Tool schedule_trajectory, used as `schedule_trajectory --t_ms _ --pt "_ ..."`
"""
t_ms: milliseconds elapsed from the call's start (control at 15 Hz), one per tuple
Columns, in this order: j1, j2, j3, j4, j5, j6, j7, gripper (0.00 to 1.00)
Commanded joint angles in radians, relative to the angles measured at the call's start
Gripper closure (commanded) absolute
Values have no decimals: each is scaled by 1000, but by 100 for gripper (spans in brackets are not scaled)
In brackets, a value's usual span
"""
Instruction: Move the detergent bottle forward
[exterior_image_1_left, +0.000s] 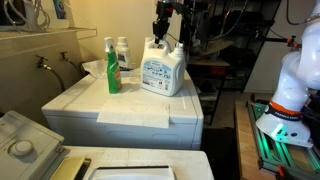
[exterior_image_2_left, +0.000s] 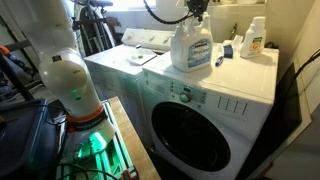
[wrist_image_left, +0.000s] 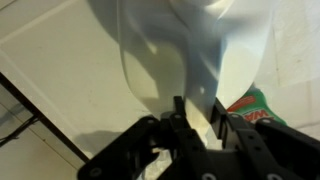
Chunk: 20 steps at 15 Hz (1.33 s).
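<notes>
- The detergent bottle (exterior_image_1_left: 163, 70) stands upright on the washing machine (exterior_image_1_left: 75, 100), near the edge that faces the robot's base, with its label turned to the open side.
- The hand (exterior_image_1_left: 164, 38) comes straight down on the top of it. In the wrist view the fingers (wrist_image_left: 180, 115) are narrow, with a white strip of the detergent bottle (wrist_image_left: 190, 50) between them, so I judge that it grips the handle part. The contact itself is not sharp in the pictures.
- I think a grip at the top is chosen because the body is too wide for the hand. A full jug held like this may swing or tip, so sliding it low seems safer to me.
- The spray bottle (exterior_image_1_left: 112, 68) and the small bottle (exterior_image_1_left: 122, 50) stand on the side away from the robot, near the detergent bottle but apart from it.
- If forward means away from the robot, these two are in the way and there is little room. I cannot tell the direction for sure.
- In the wrist view a green thing (wrist_image_left: 250, 105) lies just beside the detergent bottle. What it is I cannot tell.
</notes>
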Motion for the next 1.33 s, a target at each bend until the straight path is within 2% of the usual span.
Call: schedule_trajectory --t_ms 0,67,133,200,267,333,800,1067,1133,1267 --pt "-8 9 -8 12 -4 -3 33 91" --pt "-11 18 -12 20 -2 5 41 71" --pt "-11 24 -13 24 -3 12 39 71" --pt "-11 23 -12 24 -4 9 39 92" --pt "-15 35 -20 47 -7 -18 99 92" --pt "-17 38 -30 57 -36 -32 174 92" --pt "-33 73 -84 96 -147 -51 445 92" --pt "-34 94 -107 135 -182 -101 613 91" --pt "-25 81 -85 100 -134 -43 550 71" --pt "-27 90 -92 113 -143 -58 593 71"
